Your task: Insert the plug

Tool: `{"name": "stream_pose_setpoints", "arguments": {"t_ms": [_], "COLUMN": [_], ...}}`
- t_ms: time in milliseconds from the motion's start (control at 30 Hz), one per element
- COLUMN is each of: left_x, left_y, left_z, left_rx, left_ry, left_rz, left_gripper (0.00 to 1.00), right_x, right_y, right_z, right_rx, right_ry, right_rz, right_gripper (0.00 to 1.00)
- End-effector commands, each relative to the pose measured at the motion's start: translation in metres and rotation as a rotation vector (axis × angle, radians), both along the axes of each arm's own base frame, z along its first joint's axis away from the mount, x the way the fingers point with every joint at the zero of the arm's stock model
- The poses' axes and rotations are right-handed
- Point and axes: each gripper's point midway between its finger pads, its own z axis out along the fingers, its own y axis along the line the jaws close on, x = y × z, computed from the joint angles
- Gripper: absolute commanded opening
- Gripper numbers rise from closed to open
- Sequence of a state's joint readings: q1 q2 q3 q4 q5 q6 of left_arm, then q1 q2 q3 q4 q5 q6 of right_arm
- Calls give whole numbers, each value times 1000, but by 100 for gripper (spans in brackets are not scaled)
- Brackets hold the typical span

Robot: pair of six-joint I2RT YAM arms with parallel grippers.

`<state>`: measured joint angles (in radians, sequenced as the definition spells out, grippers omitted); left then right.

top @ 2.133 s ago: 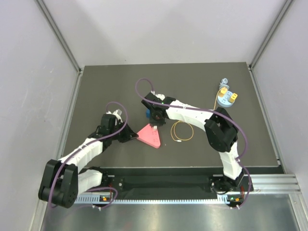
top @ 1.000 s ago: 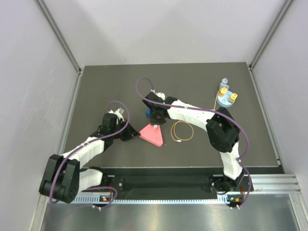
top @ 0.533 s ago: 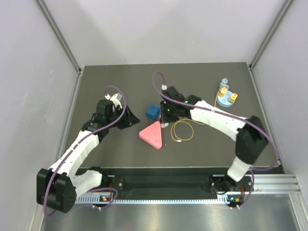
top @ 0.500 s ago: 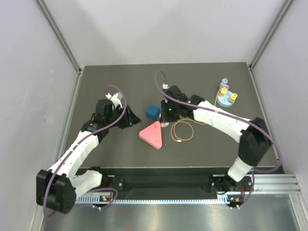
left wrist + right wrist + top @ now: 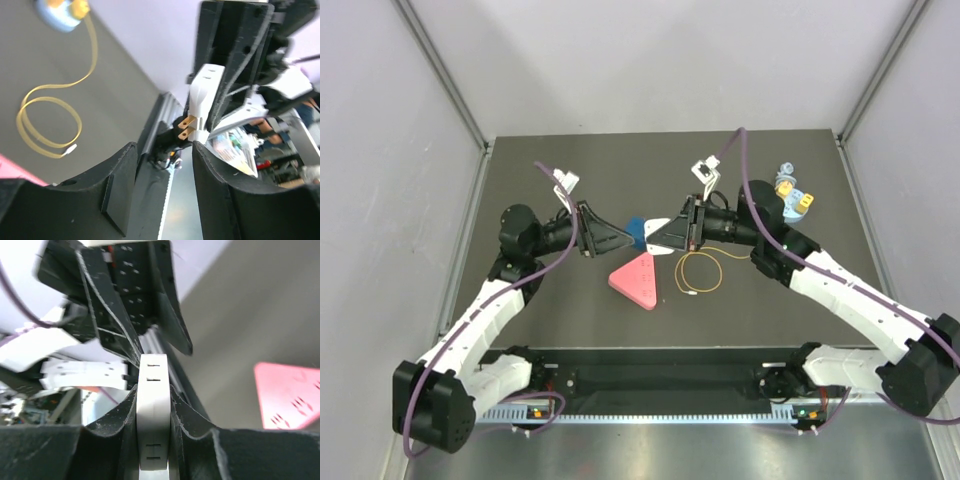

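- Right gripper (image 5: 153, 395): fingers clamped on a white two-prong adapter (image 5: 201, 95).
- Left gripper (image 5: 162, 150): fingers spread apart, holding nothing, facing the adapter.
- Plug (image 5: 80, 7): the white adapter, in the right gripper.

**Bench** (image 5: 520, 180): dark grey sheet, matt, smooth.
**Near-edge plate** (image 5: 650, 455): bare metal, brushed, dull sheen.
**Left pincer** (image 5: 164, 147), **right pincer** (image 5: 152, 390): black plastic, matt, finely ridged in layers, edges scuffed pale.
**White adapter** (image 5: 202, 92): moulded plastic, smooth, satin.
**Prongs** (image 5: 186, 127): copper-coloured metal, bright.
**Pink triangle** (image 5: 287, 392): plastic, matt, faintly grained.
**Blue cube** (image 5: 636, 229): plastic by its look, matt.
**Yellow cable** (image 5: 47, 120): smooth sheath, slight gloss.
**Plug** (image 5: 80, 7): white plastic, smooth, satin.
**Arm shells** (image 5: 485, 310): white plastic, semi-gloss.
**Hoses** (image 5: 570, 255): purple, smooth, rubbery.
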<state>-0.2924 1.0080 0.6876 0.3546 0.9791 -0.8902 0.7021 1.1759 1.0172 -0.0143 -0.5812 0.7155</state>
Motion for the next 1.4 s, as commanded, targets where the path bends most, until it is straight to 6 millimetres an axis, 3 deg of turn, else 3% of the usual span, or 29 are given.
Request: {"name": "stream_pose_setpoints", "arguments": {"t_ms": [0, 133, 367, 533, 567, 633, 800, 900, 933, 1033, 1067, 1167, 1367], "left_x": [-27, -35, -35, -33, -33, -30, -25, -24, -24, -24, -24, -25, -27], "left_y": [-6, -13, -21, -22, -22, -22, -21, -22, -21, -21, -20, -19, -19], "left_z": [45, 57, 56, 59, 59, 59, 52, 49, 48, 45, 45, 48, 59], "left_rx": [-117, -164, -179, -185, -184, -178, -149, -142, -139, -123, -122, -126, -114], "left_ry": [-177, -188, -179, -178, -173, -183, -167, -163, -166, -165, -169, -183, -217], "left_rz": [-121, -146, -145, -130, -126, -109, -75, -72, -72, -63, -59, -52, -58], "left_gripper": [53, 53, 45, 15, 5, 0, 0, 0, 4, 38, 43, 49, 51], "right_x": [-15, -16, -15, -11, -10, -7, -2, -3, -3, -3, -4, -5, -16], "right_y": [2, 2, 4, 2, 2, -1, -5, -6, -6, -7, -7, -8, -6], "right_z": [54, 65, 58, 50, 48, 43, 43, 46, 45, 48, 48, 50, 43], "right_rx": [210, 251, 243, 206, 195, 167, 143, 145, 144, 148, 148, 152, 121], "right_ry": [-99, -131, -127, -115, -112, -112, -126, -131, -130, -138, -140, -148, -162], "right_rz": [79, 74, 83, 56, 50, 22, -20, -21, -23, -24, -19, -17, 65], "right_gripper": [0, 0, 0, 0, 0, 2, 6, 0, 0, 0, 0, 0, 0]}}
